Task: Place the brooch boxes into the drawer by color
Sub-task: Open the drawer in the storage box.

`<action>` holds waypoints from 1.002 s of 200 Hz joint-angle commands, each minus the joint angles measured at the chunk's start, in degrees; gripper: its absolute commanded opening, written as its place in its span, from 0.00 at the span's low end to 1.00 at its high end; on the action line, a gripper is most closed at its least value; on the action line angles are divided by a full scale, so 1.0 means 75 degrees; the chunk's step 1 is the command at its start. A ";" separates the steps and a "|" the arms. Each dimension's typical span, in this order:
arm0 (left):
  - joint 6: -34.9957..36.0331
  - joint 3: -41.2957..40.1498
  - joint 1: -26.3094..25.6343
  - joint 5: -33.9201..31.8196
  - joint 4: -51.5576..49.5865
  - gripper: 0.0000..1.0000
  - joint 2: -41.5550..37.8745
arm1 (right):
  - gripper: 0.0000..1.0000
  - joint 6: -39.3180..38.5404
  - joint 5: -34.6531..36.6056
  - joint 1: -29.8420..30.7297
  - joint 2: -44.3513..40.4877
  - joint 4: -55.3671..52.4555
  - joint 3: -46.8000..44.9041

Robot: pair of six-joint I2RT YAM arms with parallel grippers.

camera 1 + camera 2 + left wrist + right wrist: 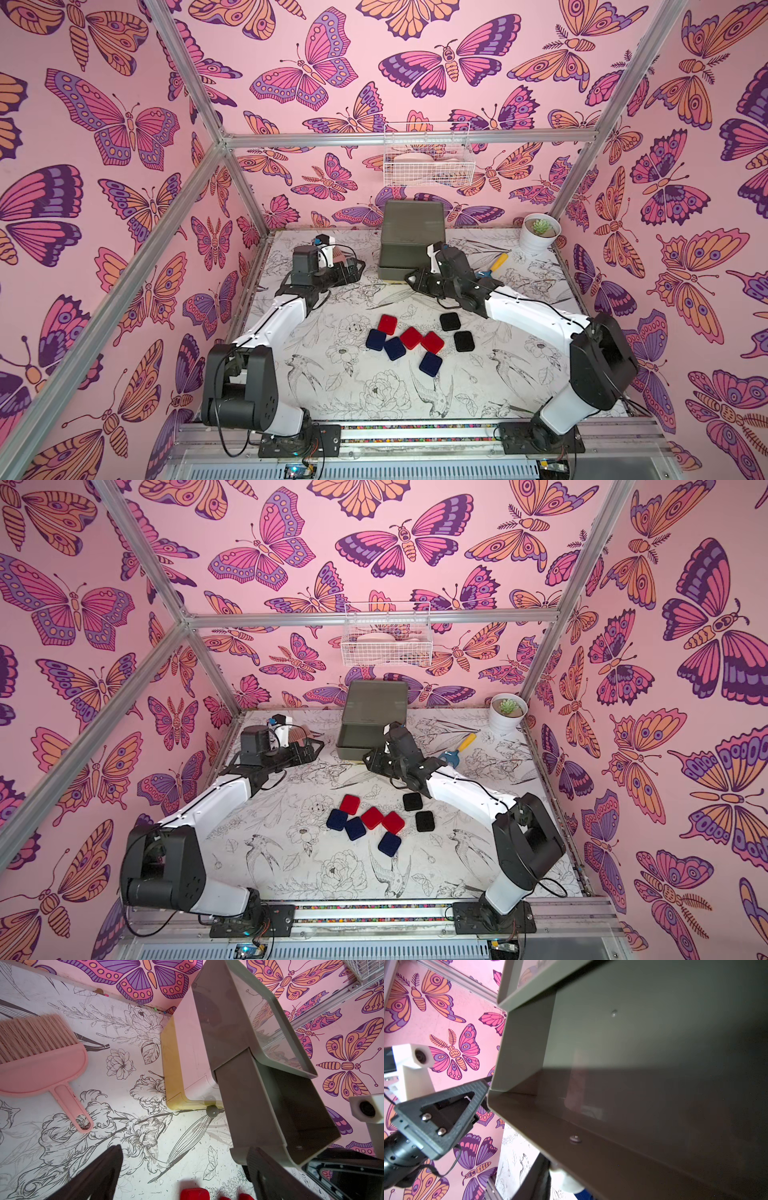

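The drawer stands at the back of the table, and its dark grey top tier is pulled out. My right gripper is at that tier's front, shut on its white knob; only one finger shows. My left gripper hangs open and empty just left of the chest, seen in a top view. The brooch boxes lie mid-table: three red, three navy, two black. The white middle tier and yellow bottom tier are closed.
A pink hand brush lies by the left gripper. A potted succulent stands at the back right, with a yellow-handled tool in front of it. A white wire basket hangs on the back wall.
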 commanded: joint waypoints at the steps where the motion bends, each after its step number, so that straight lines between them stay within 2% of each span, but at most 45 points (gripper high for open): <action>1: -0.0072 0.0127 0.0051 0.0099 -0.0049 1.00 0.0055 | 0.30 -0.0175 -0.0407 0.0093 -0.0244 -0.0426 0.0191; 44: -0.0037 0.0116 0.0065 0.0086 -0.0049 1.00 0.0010 | 0.30 -0.0314 -0.0756 0.0092 -0.0200 -0.0966 0.0417; 75: -0.0072 0.0137 0.0061 0.0085 -0.0049 1.00 0.0050 | 0.36 -0.0357 -0.0825 0.0084 -0.0177 -0.1015 0.0445; 87: -0.0084 0.0137 0.0063 0.0098 -0.0054 1.00 0.0055 | 0.41 -0.0363 -0.0866 0.0089 -0.0130 -0.1042 0.0502; 99: -0.0096 0.0126 0.0066 0.0101 -0.0059 1.00 0.0045 | 0.56 -0.0415 -0.0849 0.0092 -0.0146 -0.1112 0.0539; 109: -0.0105 0.0096 0.0062 0.0095 -0.0058 1.00 0.0019 | 0.63 -0.0468 -0.0820 0.0085 -0.0162 -0.1143 0.0565; 140: -0.0198 -0.0030 0.0081 0.0051 -0.0070 1.00 -0.0091 | 0.78 -0.0594 -0.0787 0.0084 -0.0243 -0.1217 0.0626; 170: -0.0155 -0.0082 0.0084 -0.0060 -0.0530 1.00 -0.0288 | 0.84 -0.0980 -0.0648 0.0093 -0.0460 -0.1447 0.0647; 200: 0.0238 -0.0286 0.0052 -0.0441 -0.1554 1.00 -0.1001 | 0.84 -0.1758 -0.0003 0.0138 -0.1462 -0.1656 0.0129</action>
